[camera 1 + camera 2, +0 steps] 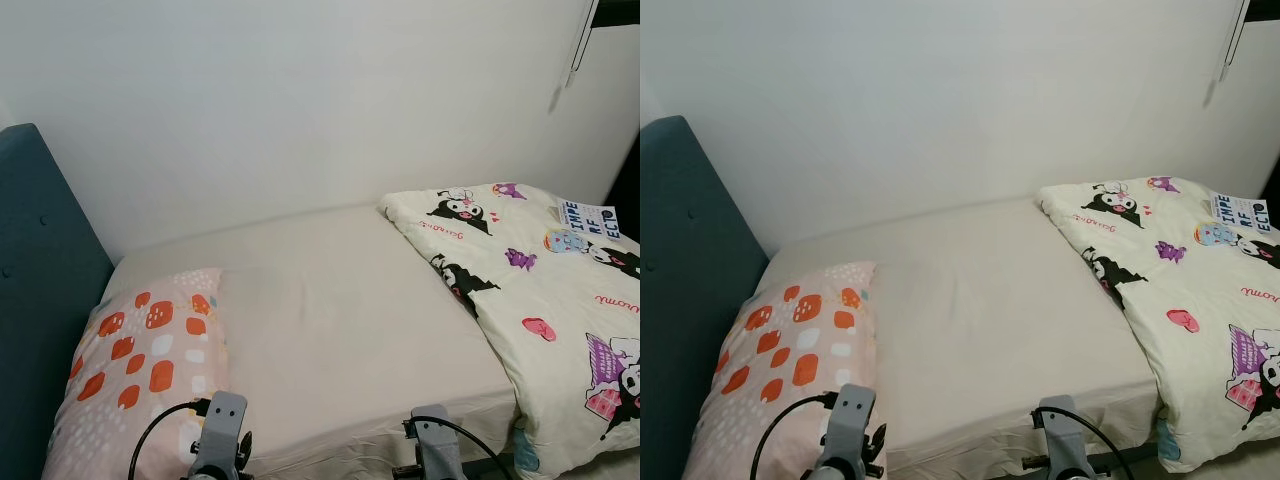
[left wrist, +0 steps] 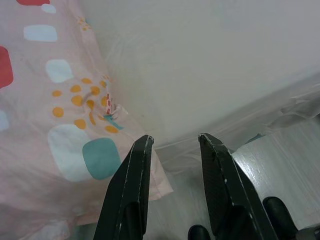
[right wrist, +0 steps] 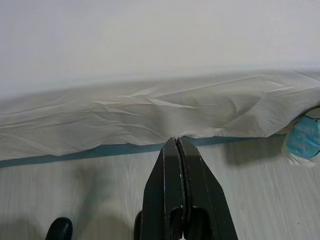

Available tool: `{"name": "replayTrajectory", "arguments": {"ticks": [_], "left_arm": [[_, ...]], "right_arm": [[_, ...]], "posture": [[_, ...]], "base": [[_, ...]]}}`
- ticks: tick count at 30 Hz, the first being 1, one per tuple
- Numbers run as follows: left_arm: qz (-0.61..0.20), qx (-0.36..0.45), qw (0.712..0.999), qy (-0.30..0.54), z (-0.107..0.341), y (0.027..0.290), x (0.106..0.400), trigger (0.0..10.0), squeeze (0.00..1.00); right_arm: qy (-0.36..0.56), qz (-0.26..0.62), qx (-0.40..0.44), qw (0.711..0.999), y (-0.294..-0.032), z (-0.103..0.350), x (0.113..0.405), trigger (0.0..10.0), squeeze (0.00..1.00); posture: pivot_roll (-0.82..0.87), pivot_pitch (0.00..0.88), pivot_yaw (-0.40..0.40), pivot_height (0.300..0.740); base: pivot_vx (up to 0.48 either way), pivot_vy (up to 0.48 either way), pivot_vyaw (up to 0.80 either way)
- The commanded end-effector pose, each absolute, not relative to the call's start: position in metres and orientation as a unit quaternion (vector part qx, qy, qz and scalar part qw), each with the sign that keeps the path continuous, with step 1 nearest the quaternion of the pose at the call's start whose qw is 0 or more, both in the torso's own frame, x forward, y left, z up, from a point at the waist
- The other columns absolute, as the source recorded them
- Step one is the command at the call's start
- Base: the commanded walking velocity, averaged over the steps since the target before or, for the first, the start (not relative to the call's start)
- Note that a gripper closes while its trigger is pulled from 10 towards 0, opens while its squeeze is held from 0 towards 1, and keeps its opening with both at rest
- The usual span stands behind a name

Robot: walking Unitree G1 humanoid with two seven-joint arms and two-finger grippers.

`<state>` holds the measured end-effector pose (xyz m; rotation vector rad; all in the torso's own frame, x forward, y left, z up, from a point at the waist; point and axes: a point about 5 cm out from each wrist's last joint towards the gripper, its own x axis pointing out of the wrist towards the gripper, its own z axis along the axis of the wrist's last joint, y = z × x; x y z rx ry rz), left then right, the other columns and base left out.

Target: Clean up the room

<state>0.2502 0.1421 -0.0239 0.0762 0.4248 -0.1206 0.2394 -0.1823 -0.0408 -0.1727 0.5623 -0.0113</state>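
Left gripper [image 2: 175, 140] jaws apart by pillow [image 1: 140, 370], right gripper [image 3: 177, 142] jaws closed empty, quilt [image 1: 540, 300] cut off at frame edge

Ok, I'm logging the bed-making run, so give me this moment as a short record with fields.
bed: mattress under a cream fitted sheet, along a white wall
headboard: blue headboard on the robot's left
pillow: pink patterned pillow at the head end, lying flat
duvet: cartoon-print duvet bunched at the foot end, draping over the near edge
left gripper: left gripper open, at the pillow's corner, holding nothing
right gripper: right gripper shut, empty, low by the bed's near edge
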Motion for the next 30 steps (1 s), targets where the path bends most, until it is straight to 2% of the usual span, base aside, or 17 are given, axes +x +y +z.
{"name": "replayTrajectory", "arguments": {"ticks": [1, 30], "left_arm": [[-0.05, 0.042, 0.974, 0.218, -0.0264, 0.15, 0.2471, 10.0, 0.0], [-0.051, 0.043, 0.973, 0.219, -0.0271, 0.1493, 0.2463, 10.0, 0.0]], "right_arm": [[0.282, 0.001, -0.084, 0.956, -0.1768, -0.0438, 0.236, 10.0, 0.0], [0.282, -0.001, -0.088, 0.955, -0.1776, -0.0434, 0.2367, 10.0, 0.0]], "posture": [[-0.05, 0.072, 0.039, 0.74], [-0.05, 0.074, 0.039, 0.74]], "base": [[0.0, 0.0, 0.0], [0.0, 0.0, 0.0]]}}
